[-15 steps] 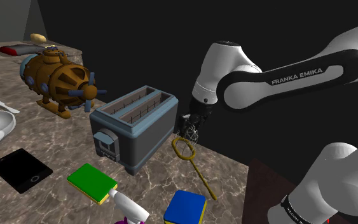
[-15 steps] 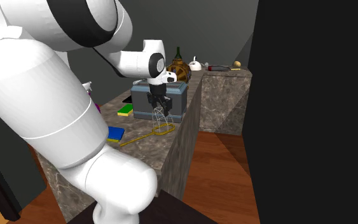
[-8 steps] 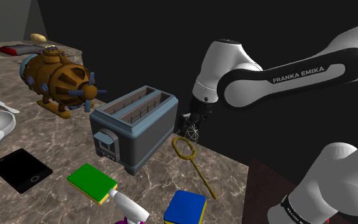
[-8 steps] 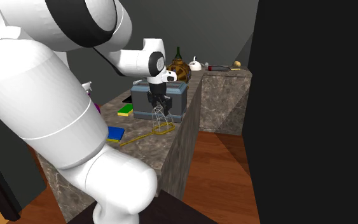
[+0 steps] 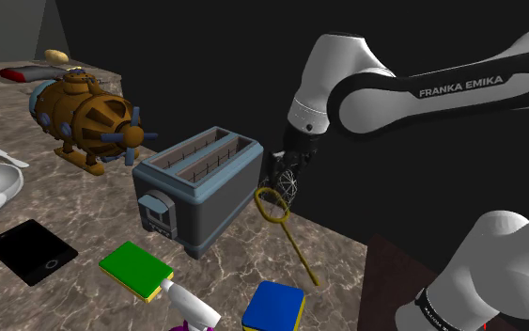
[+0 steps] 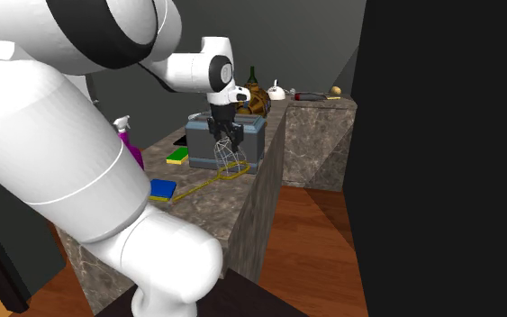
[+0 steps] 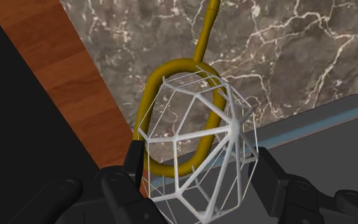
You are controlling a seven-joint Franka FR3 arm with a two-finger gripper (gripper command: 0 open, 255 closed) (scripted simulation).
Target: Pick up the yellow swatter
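A grey toaster (image 5: 196,183) stands by the marble counter's (image 5: 93,202) edge, with a brown submarine model (image 5: 84,118) further along. A black tablet (image 5: 30,250), green sponge (image 5: 135,270) and blue block (image 5: 274,307) lie toward its near end.

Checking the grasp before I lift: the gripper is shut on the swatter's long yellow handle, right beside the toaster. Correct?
Not quite. The gripper is shut on the swatter by its white wire mesh head, not its long yellow handle; the wrist view shows this. It is right beside the toaster.

Brown marble counter (image 5: 84,202), wooden floor (image 6: 305,243), grey wall (image 6: 305,40).
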